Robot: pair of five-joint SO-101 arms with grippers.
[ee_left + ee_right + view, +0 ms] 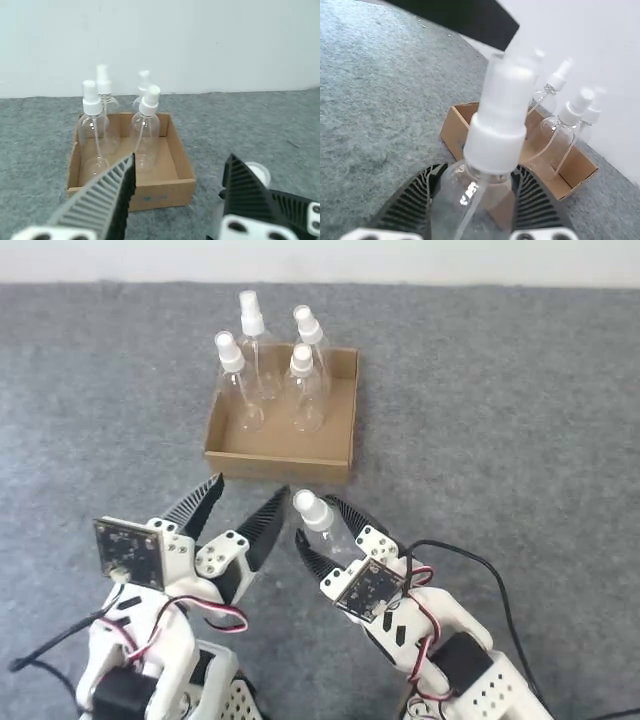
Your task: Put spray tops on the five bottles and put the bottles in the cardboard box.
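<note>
The cardboard box (280,461) sits on the grey carpet at the far middle, and several clear bottles (250,380) with white spray tops stand upright inside it. My right gripper (313,517) is shut on one more clear bottle (338,537) with a white spray top (307,505), held just in front of the box's near wall. In the right wrist view the held bottle (492,135) sits between the fingers (407,202), with the box (452,127) beyond. My left gripper (251,486) stands open and empty beside it, near the box's (165,192) front.
Grey carpet (500,420) spreads on all sides of the box, with free room to its left and right. A black cable (490,575) loops by the right arm. A white wall (200,40) rises behind the carpet.
</note>
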